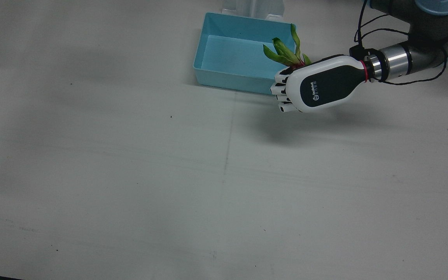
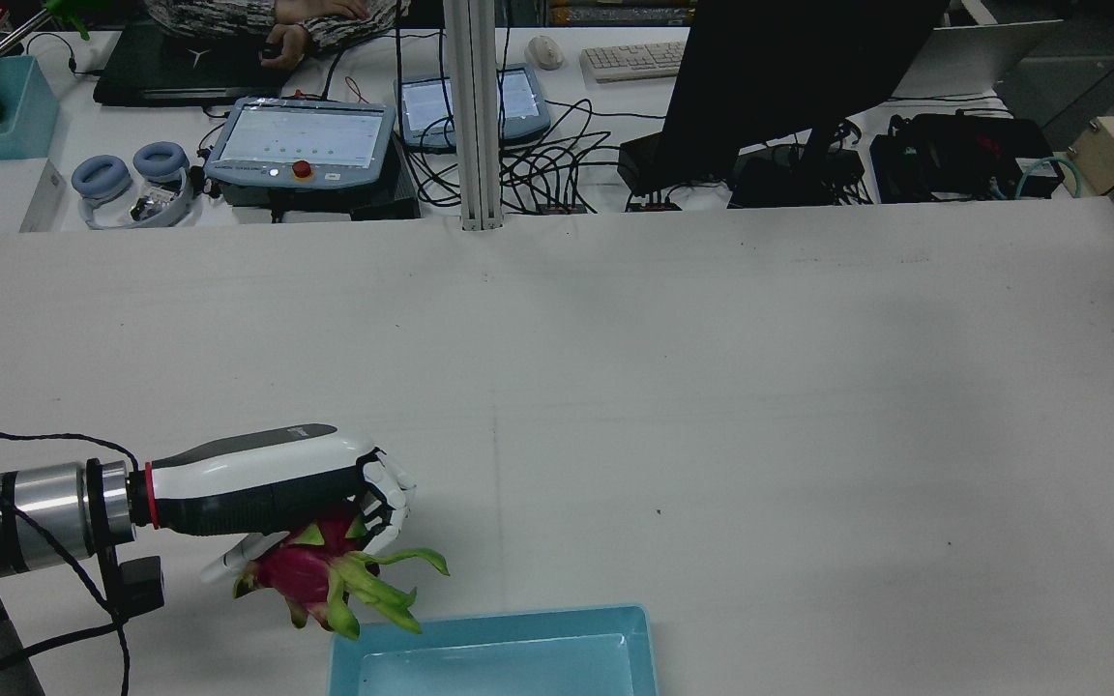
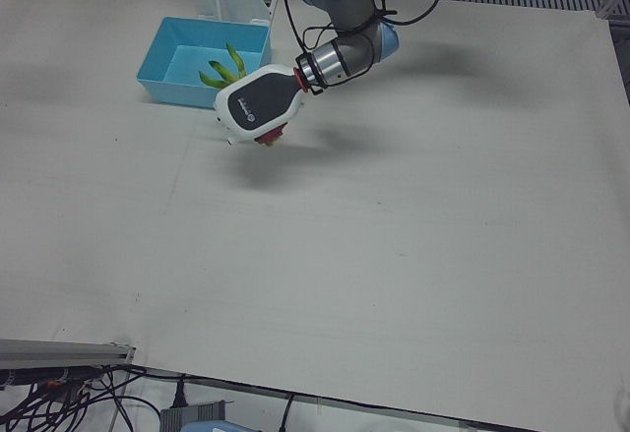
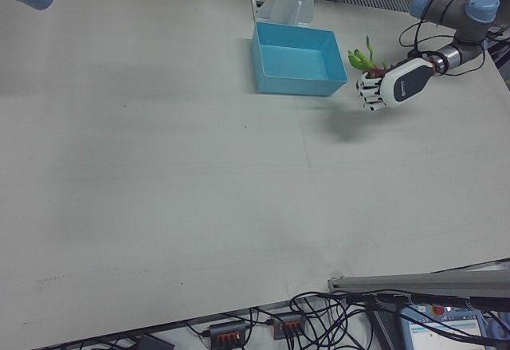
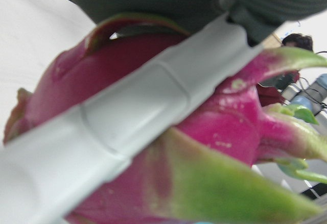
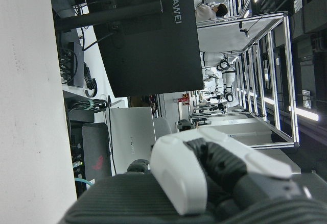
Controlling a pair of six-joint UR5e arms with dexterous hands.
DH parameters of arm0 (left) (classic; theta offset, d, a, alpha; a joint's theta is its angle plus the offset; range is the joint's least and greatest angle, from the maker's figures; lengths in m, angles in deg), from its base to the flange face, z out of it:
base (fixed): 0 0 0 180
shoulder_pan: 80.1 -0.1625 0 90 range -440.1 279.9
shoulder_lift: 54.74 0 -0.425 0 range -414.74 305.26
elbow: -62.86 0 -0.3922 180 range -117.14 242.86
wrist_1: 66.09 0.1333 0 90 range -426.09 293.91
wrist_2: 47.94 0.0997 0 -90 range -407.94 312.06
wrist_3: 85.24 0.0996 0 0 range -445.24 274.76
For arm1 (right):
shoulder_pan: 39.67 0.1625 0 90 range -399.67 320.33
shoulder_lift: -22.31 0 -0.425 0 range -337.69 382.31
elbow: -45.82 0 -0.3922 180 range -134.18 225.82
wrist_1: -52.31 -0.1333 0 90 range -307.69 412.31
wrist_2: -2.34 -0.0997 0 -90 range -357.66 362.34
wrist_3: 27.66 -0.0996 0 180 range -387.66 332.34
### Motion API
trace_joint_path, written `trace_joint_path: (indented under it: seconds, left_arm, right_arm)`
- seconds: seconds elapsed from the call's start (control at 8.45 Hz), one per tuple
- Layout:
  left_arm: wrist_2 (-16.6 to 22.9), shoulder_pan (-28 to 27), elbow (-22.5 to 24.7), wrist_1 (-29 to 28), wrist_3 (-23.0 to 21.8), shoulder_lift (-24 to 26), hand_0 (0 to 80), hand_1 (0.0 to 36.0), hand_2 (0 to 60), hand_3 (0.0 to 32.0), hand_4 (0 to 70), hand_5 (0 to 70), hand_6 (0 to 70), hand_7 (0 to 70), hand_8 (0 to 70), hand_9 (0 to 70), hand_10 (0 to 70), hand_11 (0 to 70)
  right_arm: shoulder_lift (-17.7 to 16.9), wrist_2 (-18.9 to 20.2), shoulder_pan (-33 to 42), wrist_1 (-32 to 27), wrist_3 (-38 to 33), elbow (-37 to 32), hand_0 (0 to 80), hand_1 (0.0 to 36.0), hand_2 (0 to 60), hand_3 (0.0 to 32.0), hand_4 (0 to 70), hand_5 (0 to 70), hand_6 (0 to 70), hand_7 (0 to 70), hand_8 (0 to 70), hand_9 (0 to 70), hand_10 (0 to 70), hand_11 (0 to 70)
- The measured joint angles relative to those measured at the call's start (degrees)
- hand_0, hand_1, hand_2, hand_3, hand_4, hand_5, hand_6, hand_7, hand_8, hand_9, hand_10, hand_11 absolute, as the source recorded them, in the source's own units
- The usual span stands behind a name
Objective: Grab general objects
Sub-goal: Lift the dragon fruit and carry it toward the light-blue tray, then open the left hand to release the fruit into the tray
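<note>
My left hand (image 1: 317,83) is shut on a magenta dragon fruit (image 2: 310,570) with green leafy scales (image 1: 286,52). It holds the fruit above the table, just beside the near corner of the light blue bin (image 1: 224,70). The hand and fruit also show in the rear view (image 2: 267,483), the left-front view (image 3: 258,105) and the right-front view (image 4: 394,83). In the left hand view the fruit (image 5: 219,147) fills the picture, with a white finger (image 5: 133,117) across it. My right hand (image 6: 214,168) shows only in its own view, away from the table, fingers curled on nothing.
The blue bin (image 2: 489,657) holds nothing and stands at the robot's edge of the table, before an arm pedestal (image 1: 253,8). Beyond the far edge are a black monitor (image 2: 789,77), tablets, cables and a person.
</note>
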Motion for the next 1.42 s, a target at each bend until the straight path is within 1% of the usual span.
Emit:
trace_joint_path:
  seconds: [0.12,0.24,0.35,0.47,0.59,0.71,0.83,0.95,1.06,1.18,1.3,1.42]
  left_arm:
    - [0.50,-3.68,0.65,-0.50,-2.78,2.47,80.0,36.0,60.0,0.0,70.0,70.0,70.0,70.0,70.0,70.0,70.0,70.0]
    - [0.70,-7.27,0.92,-1.38,-5.09,5.28,80.0,36.0,60.0,0.0,70.0,70.0,70.0,70.0,66.1,70.0,70.0,70.0]
    - [0.75,-9.40,1.01,-3.44,-6.91,6.86,80.0,36.0,60.0,0.0,68.9,70.0,70.0,70.0,16.8,22.5,46.5,69.2]
    - [0.78,-10.61,0.84,-7.08,-8.90,7.40,80.0,36.0,60.0,0.0,36.5,70.0,44.5,70.0,7.9,16.9,35.1,54.3]
    - [0.79,-11.11,0.59,-10.96,-10.59,6.67,80.0,36.0,60.0,0.0,26.1,70.0,30.4,66.3,5.0,11.8,20.8,35.6]
    - [0.77,-11.25,0.42,-14.08,-11.61,5.12,80.0,36.0,60.0,0.0,8.4,70.0,10.4,44.5,1.0,7.5,18.4,32.7]
    - [0.76,-11.27,0.37,-15.98,-12.08,3.80,80.0,36.0,60.0,0.0,5.1,70.0,2.6,35.8,0.0,5.7,16.9,30.8]
    - [0.75,-11.28,0.44,-17.22,-12.30,2.74,80.0,36.0,60.0,0.0,5.6,43.4,0.0,29.0,0.0,4.4,13.0,25.3]
    - [0.67,-11.27,0.54,-18.39,-12.40,1.58,80.0,36.0,60.0,0.0,6.1,29.4,0.0,22.7,0.0,3.1,9.9,20.7]
    - [0.53,-11.24,0.64,-19.35,-12.47,0.56,80.0,36.0,60.0,0.0,3.4,33.6,0.0,22.7,0.0,3.1,9.0,19.5]
    - [0.40,-11.21,0.67,-19.82,-12.49,0.04,80.0,36.0,60.0,0.0,1.5,38.6,0.0,24.4,0.0,3.4,10.2,21.4]
    - [0.15,-11.17,0.73,-20.37,-12.51,-0.61,80.0,36.0,60.0,0.0,3.2,23.2,0.0,27.5,0.0,4.1,7.3,17.1]
  right_arm:
    - [0.00,0.01,0.00,0.00,0.00,0.00,0.0,0.0,0.0,0.0,0.0,0.0,0.0,0.0,0.0,0.0,0.0,0.0]
    - [0.00,0.02,0.00,0.00,0.00,0.00,0.0,0.0,0.0,0.0,0.0,0.0,0.0,0.0,0.0,0.0,0.0,0.0]
    - [0.00,0.02,0.00,0.00,0.00,0.00,0.0,0.0,0.0,0.0,0.0,0.0,0.0,0.0,0.0,0.0,0.0,0.0]
    - [0.00,0.02,0.00,0.00,0.00,0.00,0.0,0.0,0.0,0.0,0.0,0.0,0.0,0.0,0.0,0.0,0.0,0.0]
    - [0.00,0.00,0.00,0.00,0.00,0.00,0.0,0.0,0.0,0.0,0.0,0.0,0.0,0.0,0.0,0.0,0.0,0.0]
    - [0.00,-0.01,0.00,0.00,0.00,0.00,0.0,0.0,0.0,0.0,0.0,0.0,0.0,0.0,0.0,0.0,0.0,0.0]
    - [0.00,-0.02,0.00,0.00,0.00,0.00,0.0,0.0,0.0,0.0,0.0,0.0,0.0,0.0,0.0,0.0,0.0,0.0]
    - [-0.02,-0.01,0.00,0.00,0.00,0.00,0.0,0.0,0.0,0.0,0.0,0.0,0.0,0.0,0.0,0.0,0.0,0.0]
    - [-0.03,0.00,0.00,0.00,0.00,0.00,0.0,0.0,0.0,0.0,0.0,0.0,0.0,0.0,0.0,0.0,0.0,0.0]
    - [-0.02,0.01,0.00,0.00,0.00,0.00,0.0,0.0,0.0,0.0,0.0,0.0,0.0,0.0,0.0,0.0,0.0,0.0]
    - [-0.02,0.02,0.00,0.00,0.00,0.00,0.0,0.0,0.0,0.0,0.0,0.0,0.0,0.0,0.0,0.0,0.0,0.0]
    - [-0.01,0.02,0.00,0.00,0.00,0.00,0.0,0.0,0.0,0.0,0.0,0.0,0.0,0.0,0.0,0.0,0.0,0.0]
